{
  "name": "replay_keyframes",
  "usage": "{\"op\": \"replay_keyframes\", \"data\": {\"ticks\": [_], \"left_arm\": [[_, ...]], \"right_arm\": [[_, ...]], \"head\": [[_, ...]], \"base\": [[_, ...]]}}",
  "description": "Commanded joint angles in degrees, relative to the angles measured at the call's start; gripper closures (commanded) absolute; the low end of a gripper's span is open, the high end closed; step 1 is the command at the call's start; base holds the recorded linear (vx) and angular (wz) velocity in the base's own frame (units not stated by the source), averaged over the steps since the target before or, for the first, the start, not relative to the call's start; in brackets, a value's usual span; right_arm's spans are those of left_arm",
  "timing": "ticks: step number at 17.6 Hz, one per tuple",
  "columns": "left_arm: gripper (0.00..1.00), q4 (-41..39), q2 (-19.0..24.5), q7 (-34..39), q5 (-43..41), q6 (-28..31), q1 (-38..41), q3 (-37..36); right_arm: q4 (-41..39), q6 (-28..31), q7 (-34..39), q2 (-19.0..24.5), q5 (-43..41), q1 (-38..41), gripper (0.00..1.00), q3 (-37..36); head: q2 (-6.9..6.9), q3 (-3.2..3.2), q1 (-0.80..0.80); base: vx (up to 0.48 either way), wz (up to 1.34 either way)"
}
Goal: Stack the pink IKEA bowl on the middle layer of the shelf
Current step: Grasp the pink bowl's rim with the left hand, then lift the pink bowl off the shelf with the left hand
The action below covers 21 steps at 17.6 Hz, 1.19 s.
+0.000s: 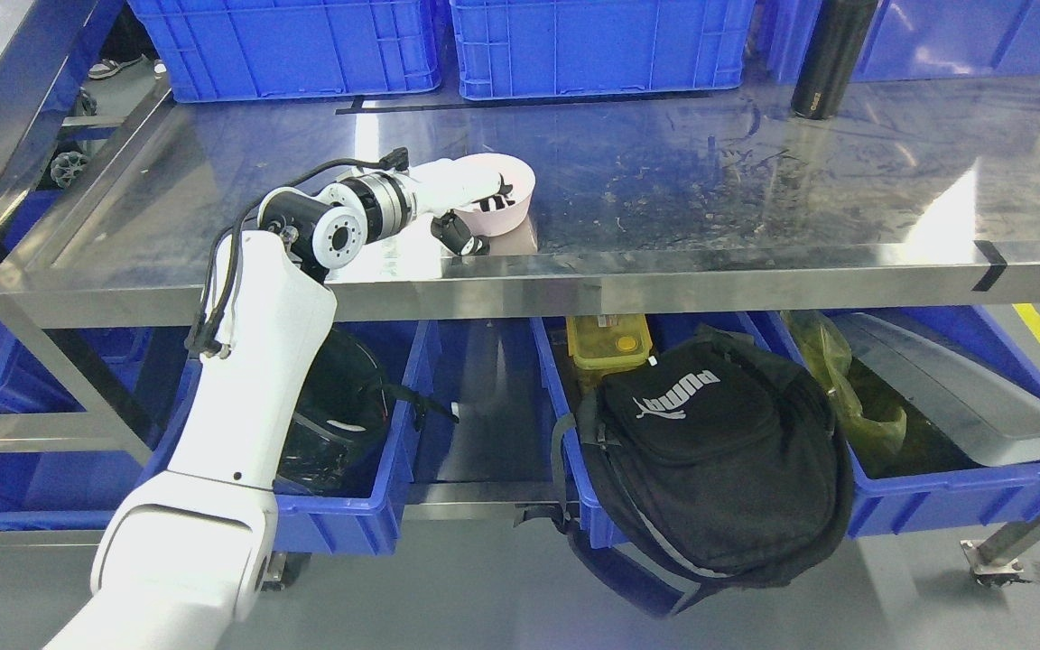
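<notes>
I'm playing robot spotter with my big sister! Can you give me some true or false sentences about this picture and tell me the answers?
1. The robot's white left hand grips the rim of the round pink bowl. True.
2. The pink bowl sits inside a blue plastic crate. False: it is on the shiny steel shelf, near its front edge.
3. A tall black bottle stands upright at the back of the shelf. True.
4. The black backpack lies on the shelf beside the bowl. False: it hangs over the front of a blue bin below the shelf.
5. A second bowl is stacked under the pink one. False: only one bowl shows.
</notes>
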Motion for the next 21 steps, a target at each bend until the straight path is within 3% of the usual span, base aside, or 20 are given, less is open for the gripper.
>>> {"op": "replay_keyframes", "data": {"ticks": [1, 3, 7, 16, 18, 21], "left_arm": [[0.81, 5.0, -3.1, -0.5, 0.1, -3.5, -0.2, 5.1], [0.86, 5.0, -4.3, -0.4, 0.2, -5.4, -0.2, 8.3], [1.00, 4.4, -5.1, -0.5, 4.1, -15.4, -1.7, 16.3], [0.99, -8.5, -5.6, -1.3, 18.4, -23.5, 1.4, 20.9], [0.99, -12.3, -5.6, -2.1, 20.2, -27.6, 5.1, 20.8], [0.99, -16.2, -5.6, -2.8, 21.0, -27.6, 10.3, 20.7]], "right_arm": [[-1.0, 0.0, 0.0, -1.0, 0.0, 1.3, 0.00, 0.0], [-1.0, 0.0, 0.0, -1.0, 0.0, 1.3, 0.00, 0.0], [-1.0, 0.0, 0.0, -1.0, 0.0, 1.3, 0.00, 0.0], [-1.0, 0.0, 0.0, -1.0, 0.0, 1.3, 0.00, 0.0], [-1.0, 0.0, 0.0, -1.0, 0.0, 1.3, 0.00, 0.0], [-1.0, 0.0, 0.0, -1.0, 0.0, 1.3, 0.00, 0.0]], "head": [[0.00, 0.00, 0.00], [0.00, 0.00, 0.00], [0.00, 0.00, 0.00], [0.00, 0.00, 0.00], [0.00, 0.00, 0.00], [0.00, 0.00, 0.00]], "base": [[0.000, 0.00], [0.000, 0.00], [0.000, 0.00], [0.000, 0.00], [0.000, 0.00], [0.000, 0.00]]}}
